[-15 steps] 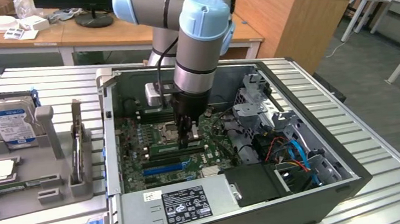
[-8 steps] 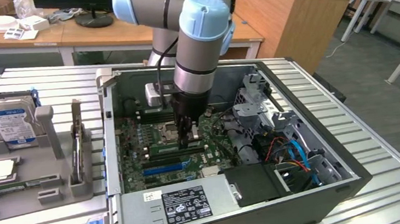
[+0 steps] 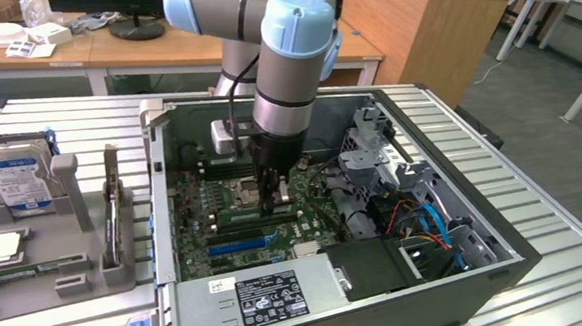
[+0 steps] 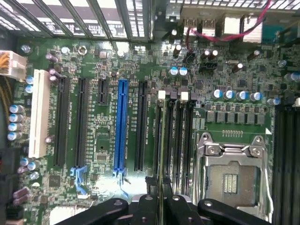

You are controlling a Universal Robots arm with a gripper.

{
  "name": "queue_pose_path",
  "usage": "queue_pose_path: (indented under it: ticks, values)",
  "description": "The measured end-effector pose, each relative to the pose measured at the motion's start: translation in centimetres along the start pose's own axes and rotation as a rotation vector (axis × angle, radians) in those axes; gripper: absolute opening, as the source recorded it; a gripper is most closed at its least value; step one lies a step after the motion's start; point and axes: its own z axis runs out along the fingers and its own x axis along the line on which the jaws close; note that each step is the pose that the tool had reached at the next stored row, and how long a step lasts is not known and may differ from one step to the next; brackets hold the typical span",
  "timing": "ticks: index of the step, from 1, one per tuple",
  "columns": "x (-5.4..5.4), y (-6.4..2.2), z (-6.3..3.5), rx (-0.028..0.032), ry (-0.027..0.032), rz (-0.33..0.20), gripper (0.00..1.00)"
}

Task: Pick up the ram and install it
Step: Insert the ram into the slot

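1. One slatted metal table (image 3: 552,210) carries everything.
2. One open computer case (image 3: 473,277) lies in the middle of the exterior view, its open side facing up.
3. One robot arm (image 3: 288,75) comes down from the top of that frame into the case.
4. One green motherboard (image 3: 205,211) covers the case floor. On it there are one blue slot (image 4: 122,124), one white slot (image 4: 37,112) and four black expansion slots, one of them shorter.
5. One power supply (image 3: 266,297) with a white-printed label sits in the case at the lower middle of the exterior view.
6. One grey holder (image 3: 35,272) stands just beside the case, on the exterior view's left. It holds one blue-labelled hard drive (image 3: 13,178) upright and one square processor chip (image 3: 0,248) lying flat.
7. One ram (image 4: 161,154) is seen edge-on as a thin line, lined up along a bank of four narrow memory slots (image 4: 180,136). The bank lies just beside the one empty processor socket (image 4: 229,180). Whether the ram is seated in a slot cannot be told.
8. One gripper (image 4: 162,200) is set narrow, its black fingers (image 4: 150,206) pinching the ram from both faces, inside the case.
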Motion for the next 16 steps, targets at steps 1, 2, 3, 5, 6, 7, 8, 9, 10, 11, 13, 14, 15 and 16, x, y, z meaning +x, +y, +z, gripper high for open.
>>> queue_pose_path:
  ticks: [1, 2, 3, 5, 6, 7, 8, 9, 10, 11, 13, 14, 15, 16]
  values:
    - [0.0, 0.0, -0.04, 0.0, 0.0, 0.0, 0.14]
    - [-0.01, 0.0, -0.03, 0.0001, -0.0002, 0.0, 0.14]
    - [-0.01, 0.0, -0.03, 0.0002, -0.0002, 0.0, 0.14]
    - [-0.01, 0.0, -0.04, 0.0002, 0.0, 0.0, 0.14]
    - [0.0, 0.0, -0.04, 0.0003, 0.0006, 0.0, 0.14]
    - [0.0, 0.0, -0.05, 0.0003, 0.0008, 0.0, 0.14]
    - [0.0, 0.0, -0.05, 0.0003, 0.0008, 0.0, 0.14]
    - [0.0, 0.0, -0.05, 0.0003, 0.0008, 0.0, 0.14]
    - [0.0, 0.0, -0.05, 0.0008, 0.0009, 0.0, 0.14]
    - [0.0, 0.0, -0.04, 0.0019, 0.0008, 0.0, 0.14]
    - [0.0, 0.0, -0.04, 0.0024, 0.0008, 0.0, 0.14]
    - [-0.01, 0.0, -0.04, 0.0024, 0.0007, 0.0, 0.14]
    - [0.0, 0.0, -0.04, 0.0024, 0.0008, 0.0, 0.14]
    - [0.0, 0.0, -0.02, 0.0024, 0.0009, 0.0, 0.14]
